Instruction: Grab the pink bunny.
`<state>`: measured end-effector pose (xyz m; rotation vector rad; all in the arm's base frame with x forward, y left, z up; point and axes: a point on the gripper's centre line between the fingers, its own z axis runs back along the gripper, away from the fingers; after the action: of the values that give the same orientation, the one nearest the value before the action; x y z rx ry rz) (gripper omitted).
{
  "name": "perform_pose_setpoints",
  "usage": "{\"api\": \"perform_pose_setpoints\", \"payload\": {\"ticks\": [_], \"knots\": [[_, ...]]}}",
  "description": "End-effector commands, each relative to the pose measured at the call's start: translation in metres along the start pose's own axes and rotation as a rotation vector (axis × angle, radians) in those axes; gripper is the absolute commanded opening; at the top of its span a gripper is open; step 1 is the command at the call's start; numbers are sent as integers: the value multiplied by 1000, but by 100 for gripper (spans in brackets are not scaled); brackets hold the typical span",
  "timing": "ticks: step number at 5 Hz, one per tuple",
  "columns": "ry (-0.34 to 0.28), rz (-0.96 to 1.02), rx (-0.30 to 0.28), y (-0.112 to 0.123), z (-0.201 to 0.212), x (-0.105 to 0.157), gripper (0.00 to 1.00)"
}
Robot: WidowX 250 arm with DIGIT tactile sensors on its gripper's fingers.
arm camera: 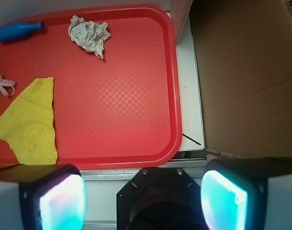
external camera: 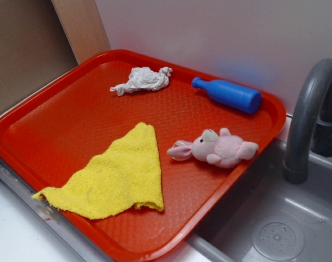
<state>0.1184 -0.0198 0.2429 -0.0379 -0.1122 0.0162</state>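
While the gripper (arm camera: 143,194) hangs with its fingers (arm camera: 62,201) spread wide and empty above the red plastic tray's (external camera: 73,117) edge, the small pale-pink plush bunny (external camera: 217,148) lies on that tray near its sink-side rim, just beside the yellow terry cloth (external camera: 119,177).

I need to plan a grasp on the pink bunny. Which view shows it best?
The exterior view: the whole pink bunny lies on the red tray. The wrist view catches only its ears and part of its head at the left edge.
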Motion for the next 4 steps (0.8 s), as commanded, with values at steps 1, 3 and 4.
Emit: {"api": "perform_pose_setpoints", "payload": {"ticks": [1, 3, 4], "knots": [[0, 0, 0, 0, 0, 0, 100], [-149, -502, -33, -61, -23, 41, 100], [-212, -741, -128, -100, -34, 53, 100]]}}
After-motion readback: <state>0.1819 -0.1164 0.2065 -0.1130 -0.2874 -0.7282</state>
